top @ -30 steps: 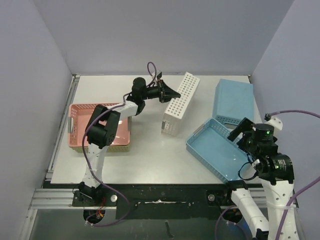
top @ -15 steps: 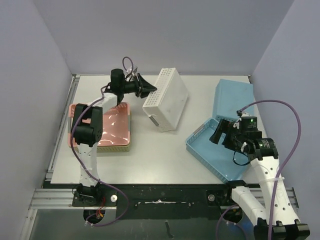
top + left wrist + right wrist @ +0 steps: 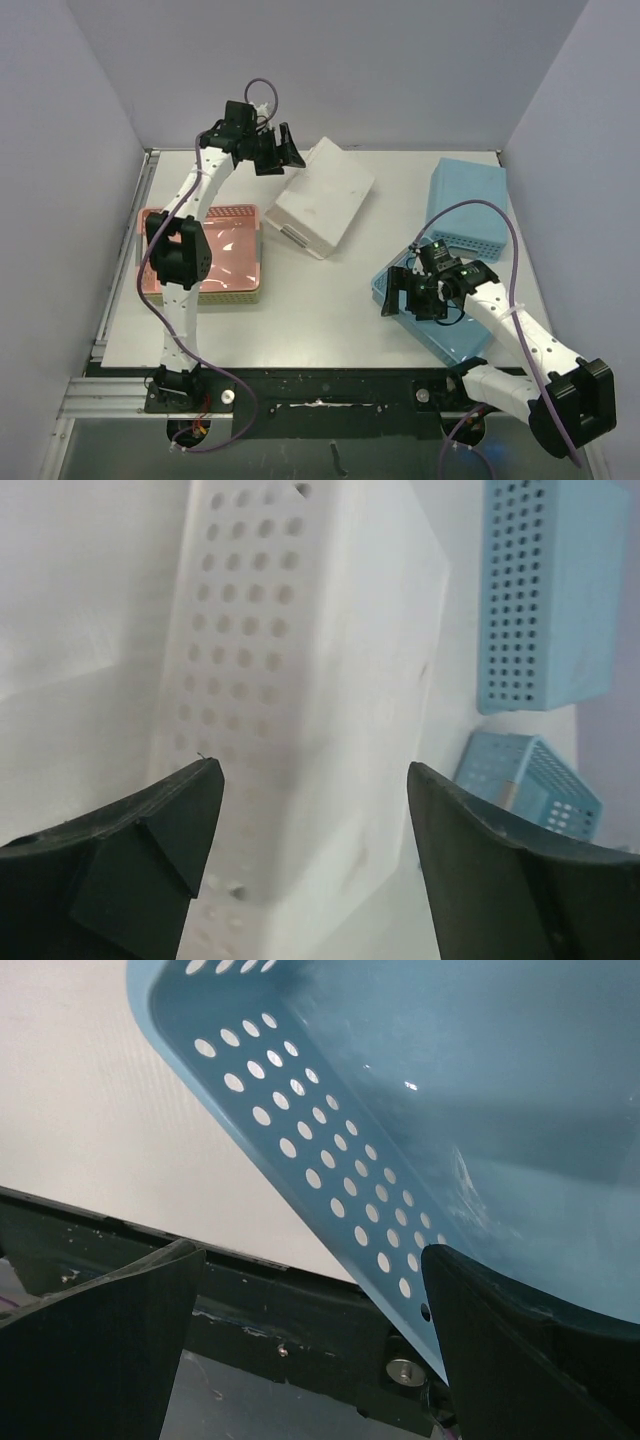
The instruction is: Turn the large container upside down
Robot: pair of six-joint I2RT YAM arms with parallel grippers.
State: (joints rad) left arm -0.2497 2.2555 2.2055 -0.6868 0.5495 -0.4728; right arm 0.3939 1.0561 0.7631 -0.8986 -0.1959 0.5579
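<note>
Table (image 3: 310, 310) bears white container (image 3: 322, 195); lilac-looking walls (image 3: 330, 70).

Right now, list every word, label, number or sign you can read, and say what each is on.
None can be read.
No print shows on the white bin, the flipped blue bin, the open blue bin, the pink bin, the left arm or the right arm.
The bins carry only rows of holes.
</note>
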